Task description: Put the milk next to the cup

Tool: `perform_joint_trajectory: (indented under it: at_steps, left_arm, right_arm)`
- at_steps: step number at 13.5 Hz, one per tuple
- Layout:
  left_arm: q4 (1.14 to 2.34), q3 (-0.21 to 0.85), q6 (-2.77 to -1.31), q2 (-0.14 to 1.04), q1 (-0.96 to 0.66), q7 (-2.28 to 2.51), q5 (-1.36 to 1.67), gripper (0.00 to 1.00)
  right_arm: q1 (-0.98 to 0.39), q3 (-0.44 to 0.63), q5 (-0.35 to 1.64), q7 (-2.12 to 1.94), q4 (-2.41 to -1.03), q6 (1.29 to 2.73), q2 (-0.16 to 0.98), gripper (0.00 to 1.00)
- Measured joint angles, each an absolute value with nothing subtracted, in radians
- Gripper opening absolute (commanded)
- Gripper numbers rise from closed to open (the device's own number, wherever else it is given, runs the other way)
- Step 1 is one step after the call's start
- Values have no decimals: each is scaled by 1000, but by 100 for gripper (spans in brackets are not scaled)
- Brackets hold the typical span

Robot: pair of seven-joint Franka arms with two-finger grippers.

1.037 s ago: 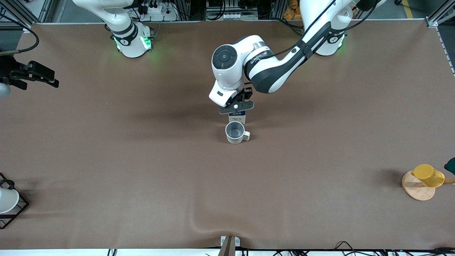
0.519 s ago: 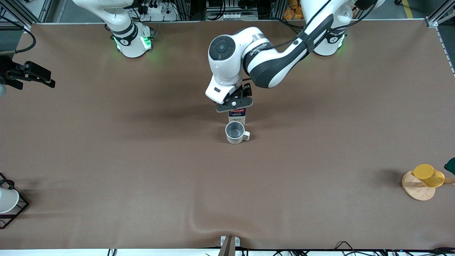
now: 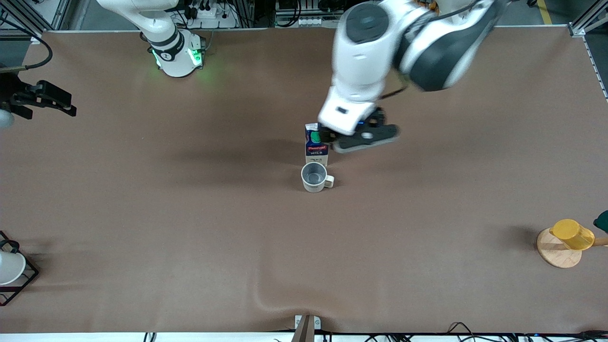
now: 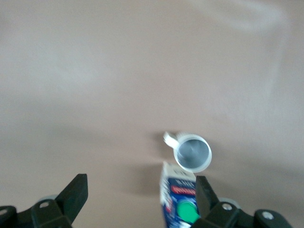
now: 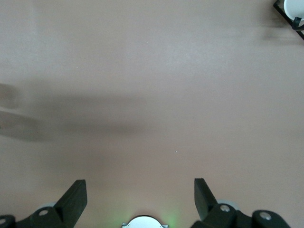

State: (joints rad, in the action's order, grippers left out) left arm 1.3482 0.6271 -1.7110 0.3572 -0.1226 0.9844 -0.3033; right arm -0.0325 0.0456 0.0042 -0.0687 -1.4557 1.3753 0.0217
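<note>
The milk [image 3: 316,145], a dark blue carton with a green cap and red label, stands upright on the table. It is just farther from the front camera than the cup [image 3: 314,177], an off-white mug with a grey inside, and close beside it. My left gripper [image 3: 364,138] is open and empty. It hangs in the air well above the carton's top, toward the left arm's end. In the left wrist view the milk [image 4: 182,202] lies next to one finger [image 4: 207,195], with the cup [image 4: 193,153] past it. My right gripper [image 3: 45,100] waits open over the right arm's end of the table.
A yellow cup [image 3: 572,233] hangs on a wooden stand with a round base near the left arm's end. A white cup in a black wire frame [image 3: 12,270] stands at the right arm's end and shows in the right wrist view [image 5: 293,10]. The brown cloth has a wrinkle near the front edge.
My left gripper was down at the carton's top. It has lifted off and swung toward the left arm's end. The carton now stands free, and the cup has not moved.
</note>
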Motion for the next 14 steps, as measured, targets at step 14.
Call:
perform_joint_trajectory:
  at_steps: [14]
  left_arm:
    - [1360,440,-1579,161,123,601,-90,100]
  right_arm:
    - [15,57,-25,-69,-1456,1374,45,100]
